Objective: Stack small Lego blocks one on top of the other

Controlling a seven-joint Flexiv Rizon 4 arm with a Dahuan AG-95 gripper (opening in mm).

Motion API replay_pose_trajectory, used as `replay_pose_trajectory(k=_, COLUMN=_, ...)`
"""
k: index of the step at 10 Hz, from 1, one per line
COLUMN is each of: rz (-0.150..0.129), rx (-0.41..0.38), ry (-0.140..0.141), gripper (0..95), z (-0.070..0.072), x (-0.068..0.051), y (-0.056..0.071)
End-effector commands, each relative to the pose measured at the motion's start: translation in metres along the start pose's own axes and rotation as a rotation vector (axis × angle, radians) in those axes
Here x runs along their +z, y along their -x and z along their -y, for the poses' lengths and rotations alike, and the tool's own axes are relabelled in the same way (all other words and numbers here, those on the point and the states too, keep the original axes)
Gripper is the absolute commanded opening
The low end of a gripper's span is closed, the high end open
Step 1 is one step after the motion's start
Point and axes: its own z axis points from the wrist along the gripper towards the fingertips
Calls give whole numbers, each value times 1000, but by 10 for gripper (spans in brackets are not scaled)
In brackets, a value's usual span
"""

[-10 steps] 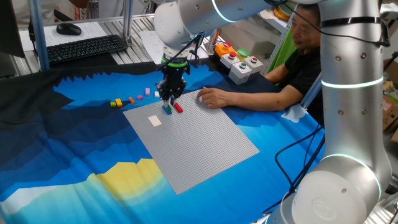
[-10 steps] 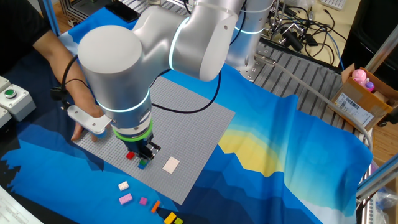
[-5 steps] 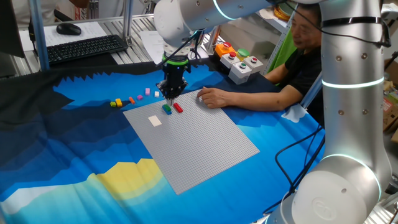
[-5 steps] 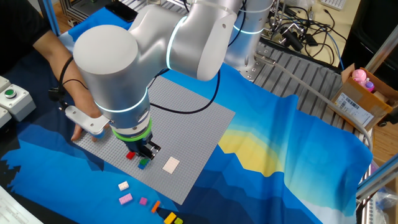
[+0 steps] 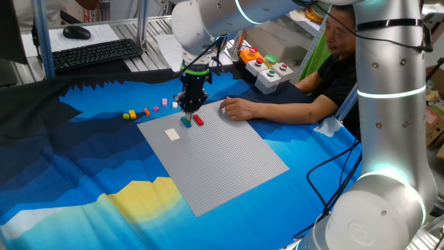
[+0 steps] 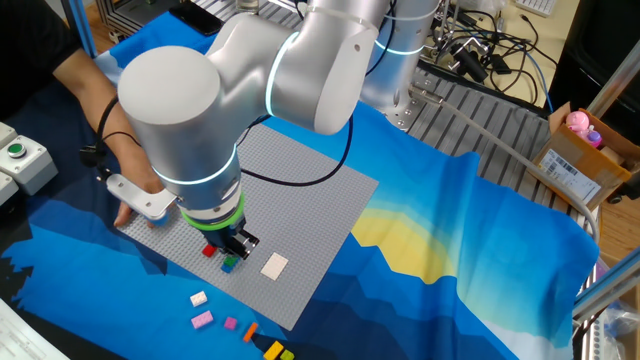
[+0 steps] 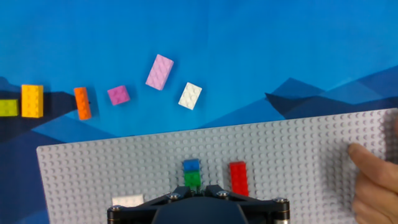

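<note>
- Gripper (image 5: 188,110): you are seeing it pointing straight down over the near edge of the grey baseplate (image 5: 222,163); its fingers are clenched fully together, grasping nothing that shows.
- Blue brick (image 7: 191,165) and green brick (image 7: 192,179): they are sitting on the baseplate, touching each other, just in front of the fingers in the hand view. The green one is on top of the blue one.
- Red brick (image 7: 238,178): it is lying on the baseplate just beside the blue and green pair.
- White plate (image 7: 128,201): it is lying flat on the baseplate, apart from the pair.
- Loose bricks on the blue cloth (image 7: 249,56) covering the tabletop: white brick (image 7: 189,96), large pink brick (image 7: 160,71), small pink brick (image 7: 118,94), orange brick (image 7: 82,102), yellow brick (image 7: 32,101), lime brick (image 7: 8,107), all sitting in a rough row.
- Person's hand (image 5: 237,109): it is resting on the baseplate's far corner.
- Button box (image 5: 269,73): it is standing beyond the cloth.
</note>
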Motion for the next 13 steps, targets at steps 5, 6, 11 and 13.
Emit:
replay_pose_trajectory(k=5, rz=-5, rx=16, ry=-9, gripper=190, z=-1, x=-14, y=10)
replay_pose_trajectory(k=6, rz=-9, rx=20, ry=-5, gripper=190, z=0, x=-18, y=18)
replay_pose_trajectory(k=11, rz=1, rx=51, ry=5, gripper=190, z=3, x=-24, y=45)
replay_pose_trajectory(k=13, rz=13, rx=65, ry=2, gripper=190, z=3, x=-20, y=55)
